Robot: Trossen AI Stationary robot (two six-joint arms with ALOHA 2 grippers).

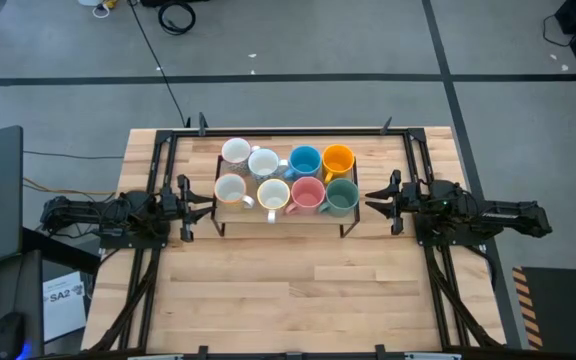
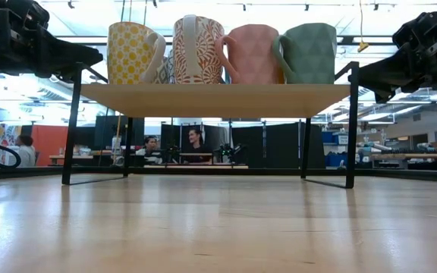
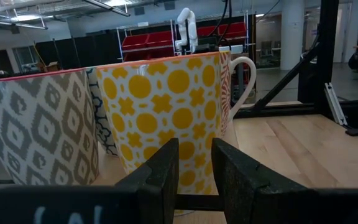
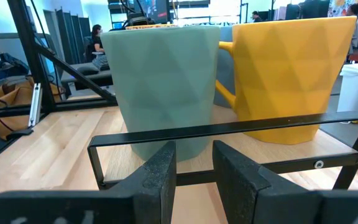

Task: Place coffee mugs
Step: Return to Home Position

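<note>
Crowding a small black-framed shelf (image 1: 220, 225) at the middle of the wooden table (image 1: 288, 290), eight coffee mugs (image 1: 273, 194) stand in two rows of four in the high view. The blue mug (image 1: 305, 160) and orange-yellow mug (image 1: 338, 159) are in the far row, and the pink mug (image 1: 307, 193) and green mug (image 1: 341, 196) are in the near row. The left gripper (image 1: 200, 207) hangs just off the shelf's left end and the right gripper (image 1: 376, 197) just off its right end. Both point inward and touch no mug.

Seen level from the table top, the near row lines the shelf's board, upright and raised on thin black legs. From left to right stand a yellow-patterned mug (image 2: 131, 53), an orange-patterned mug (image 2: 197, 49), then the pink and the green. The two grippers flank the shelf at mug height, the left one at the picture's left. People (image 2: 196, 140) sit at desks in the room behind, framed under the board.

From the left wrist, that gripper's fingers (image 3: 160, 180) stand a narrow gap apart, grasping nothing. Close ahead of them is the yellow-patterned mug, with a grey-patterned mug (image 3: 36, 130) touching its side.

From the right wrist, the fingers (image 4: 157, 180) are likewise slightly parted and empty. Beyond the shelf's black rail stands the green mug, with the orange-yellow mug just beside it and a sliver of the blue mug between them. A seated person (image 4: 97, 37) shows in the room beyond.
</note>
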